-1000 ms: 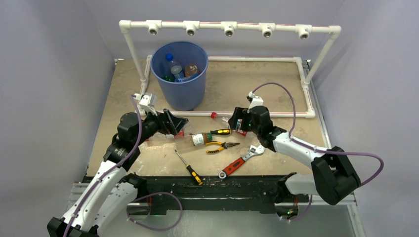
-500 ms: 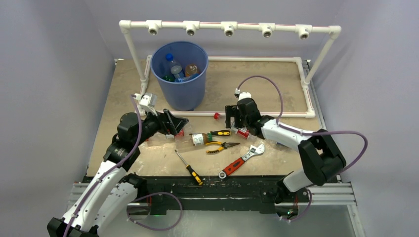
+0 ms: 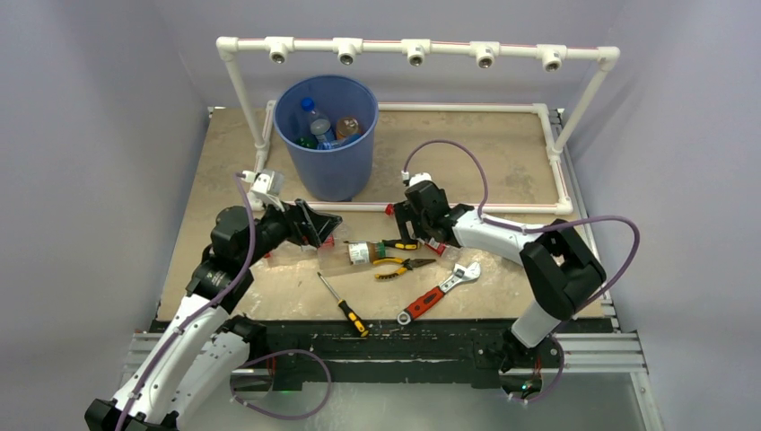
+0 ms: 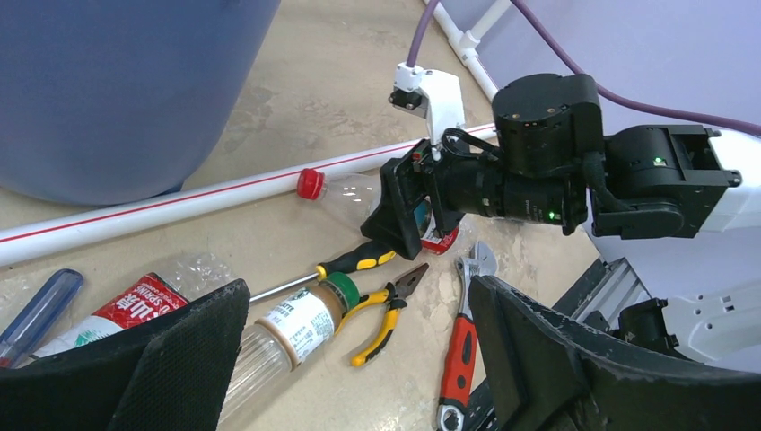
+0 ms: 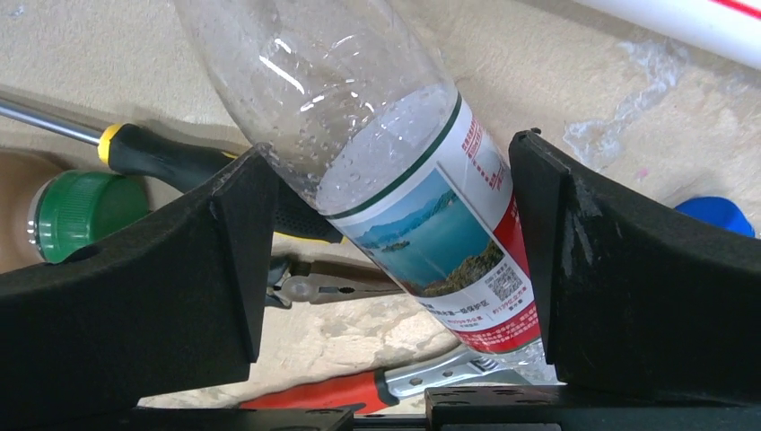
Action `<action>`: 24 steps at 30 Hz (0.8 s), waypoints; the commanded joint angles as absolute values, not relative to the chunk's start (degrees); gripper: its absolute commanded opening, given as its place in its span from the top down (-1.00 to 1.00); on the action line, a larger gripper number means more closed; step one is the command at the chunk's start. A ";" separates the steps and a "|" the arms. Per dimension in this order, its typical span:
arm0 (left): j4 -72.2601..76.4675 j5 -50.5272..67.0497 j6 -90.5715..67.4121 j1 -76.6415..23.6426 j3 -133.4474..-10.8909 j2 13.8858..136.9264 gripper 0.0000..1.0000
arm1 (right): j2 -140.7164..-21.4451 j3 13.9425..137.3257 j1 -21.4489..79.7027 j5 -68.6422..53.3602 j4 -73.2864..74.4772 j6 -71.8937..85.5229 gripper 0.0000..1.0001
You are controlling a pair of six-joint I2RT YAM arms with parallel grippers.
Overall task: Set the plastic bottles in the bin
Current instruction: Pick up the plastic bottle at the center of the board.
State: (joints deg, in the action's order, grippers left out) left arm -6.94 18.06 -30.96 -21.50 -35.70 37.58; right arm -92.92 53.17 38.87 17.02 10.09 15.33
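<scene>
Turned and lowered a little, the right gripper now straddles, jaws spread wide and not yet squeezing, a clear bottle lying beside the white pipe, so gripping and carrying it to the bin, well apart at the back, seems next.

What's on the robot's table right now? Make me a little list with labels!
bin: blue bin, with bottles already inside
right gripper: open, jaws either side of a clear lake-label bottle
left gripper: open, holding nothing, near a green-capped bottle
tools: pliers, red-handled wrench, screwdriver
</scene>
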 commanded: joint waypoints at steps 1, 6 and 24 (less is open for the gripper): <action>-5.00 19.10 -31.79 -21.25 -35.11 36.94 -0.84 | -96.25 56.45 38.78 18.94 12.43 13.02 -0.79; -5.09 19.10 -31.68 -21.27 -35.08 36.74 -0.84 | -98.56 56.56 38.79 17.60 10.09 12.23 -0.62; -4.91 17.33 -31.53 -21.27 -34.97 35.65 -0.83 | -81.02 52.77 38.84 9.46 8.25 14.07 -0.20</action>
